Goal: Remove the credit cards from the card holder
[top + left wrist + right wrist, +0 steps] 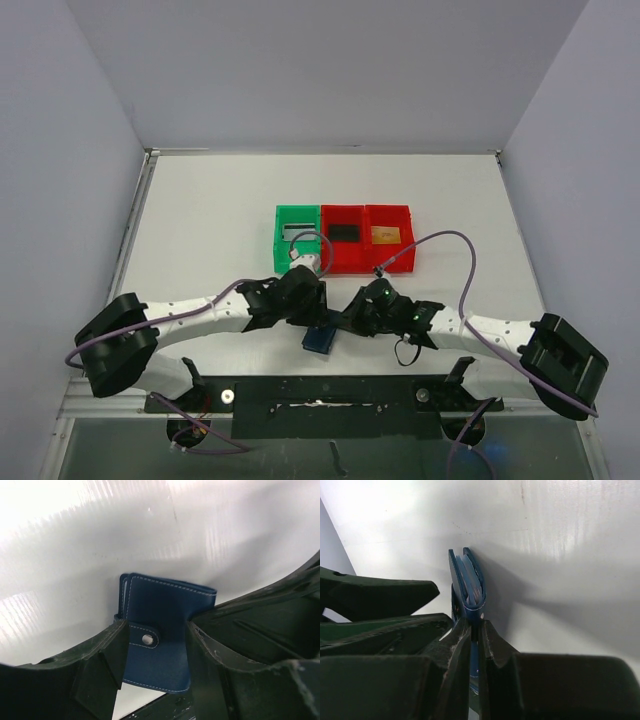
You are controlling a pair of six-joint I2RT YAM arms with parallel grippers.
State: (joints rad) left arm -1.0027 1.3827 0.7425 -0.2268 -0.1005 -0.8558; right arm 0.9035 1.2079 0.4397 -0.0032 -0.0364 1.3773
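The card holder (165, 605) is at the near middle of the table (200, 230), caught between my two grippers, just in front of the arm bases and well apart from the bins. It is folded shut, dark blue with pale stitching, and a short tab with a metal snap (147, 639) lies across its face. My right gripper (474, 625) is clenched on it: the two fingers pinch one thin edge, so in that wrist view I see the holder end on, with lighter blue layers fanning slightly at the far end. I cannot tell whether any cards sit between those layers. My left gripper (156, 627) straddles the holder across its width, one finger covering its left edge and the other lying along its right edge; I cannot tell whether those fingers press on it or only frame it. Whether the holder touches the table is also unclear. Farther back, three bins stand side by side and touching: a green bin (283, 215) on the left and two red bins (343, 208) to its right. Credit cards lie flat in them: a greyish one (297, 232) in the green bin, a dark one (345, 233) in the middle bin and a tan one (385, 235) in the right-hand bin.
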